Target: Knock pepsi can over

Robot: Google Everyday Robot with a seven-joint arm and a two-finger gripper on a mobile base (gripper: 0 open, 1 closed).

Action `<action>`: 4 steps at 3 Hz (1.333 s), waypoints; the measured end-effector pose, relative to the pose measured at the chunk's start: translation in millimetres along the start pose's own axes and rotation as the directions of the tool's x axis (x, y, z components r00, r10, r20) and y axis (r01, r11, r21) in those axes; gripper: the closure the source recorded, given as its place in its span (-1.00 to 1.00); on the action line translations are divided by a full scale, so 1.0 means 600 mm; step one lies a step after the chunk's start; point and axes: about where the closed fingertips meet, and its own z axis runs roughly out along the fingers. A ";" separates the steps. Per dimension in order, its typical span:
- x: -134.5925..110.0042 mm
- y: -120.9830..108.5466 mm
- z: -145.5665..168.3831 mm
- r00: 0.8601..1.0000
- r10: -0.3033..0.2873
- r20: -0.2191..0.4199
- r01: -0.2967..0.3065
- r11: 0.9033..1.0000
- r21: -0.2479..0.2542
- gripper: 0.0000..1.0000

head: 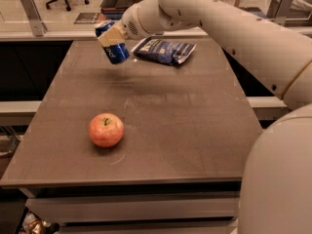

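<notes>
So my jaws are clamped on the pepsi can (117, 53), holding it tilted in the air over the far left of the surface (185, 111), and I reckon the trick is laying it down sideways, clear of the apple (106, 129), before letting go.

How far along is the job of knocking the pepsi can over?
Done: the gripper is at the far left of the table, with its jaws closed on the pepsi can. In hand: the can is tilted and appears to be lifted off the surface. Left: the can does not yet lie on its side on the table.
</notes>
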 end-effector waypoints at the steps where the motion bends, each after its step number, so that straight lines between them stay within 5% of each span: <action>1: 0.008 -0.006 -0.005 0.992 -0.012 -0.125 0.014 1.000 0.013 1.00; 3: 0.042 0.000 0.044 0.928 -0.067 -0.366 0.064 0.998 -0.020 1.00; 4: 0.060 0.011 0.076 0.900 -0.091 -0.427 0.070 0.995 -0.066 1.00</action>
